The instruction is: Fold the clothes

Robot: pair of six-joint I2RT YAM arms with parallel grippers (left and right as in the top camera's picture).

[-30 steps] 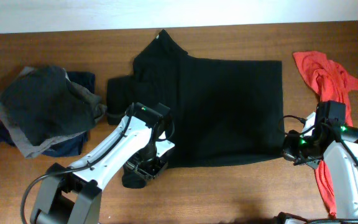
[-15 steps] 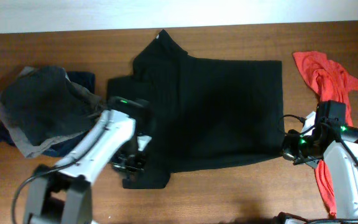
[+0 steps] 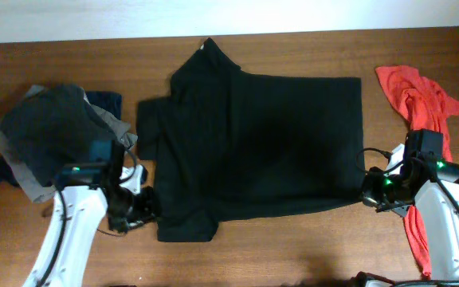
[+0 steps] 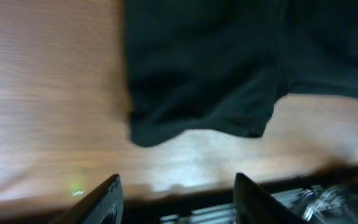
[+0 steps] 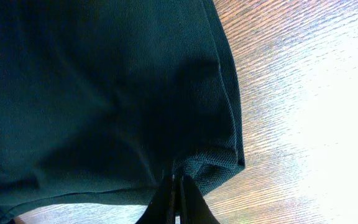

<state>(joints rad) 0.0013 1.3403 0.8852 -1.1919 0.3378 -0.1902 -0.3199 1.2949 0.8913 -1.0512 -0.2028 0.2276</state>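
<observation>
I am on the step of laying it flat. The black shirt [image 3: 261, 143] lies spread in the middle of the table [image 3: 309, 247]. My right pincer [image 5: 176, 186] is pinched tight on its near corner. My left pincer [image 4: 178, 190] is wide apart and holds nothing, just beside the other near corner. Next, I think, it must grab there and fold in. I see no words to read.

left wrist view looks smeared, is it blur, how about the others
Left wrist: motion-blurred, table grain streaked, black shirt edges soft. Right wrist: sharp, weave readable, white glare on wood at right. Overhead: evenly lit, shirt folds barely show.
</observation>
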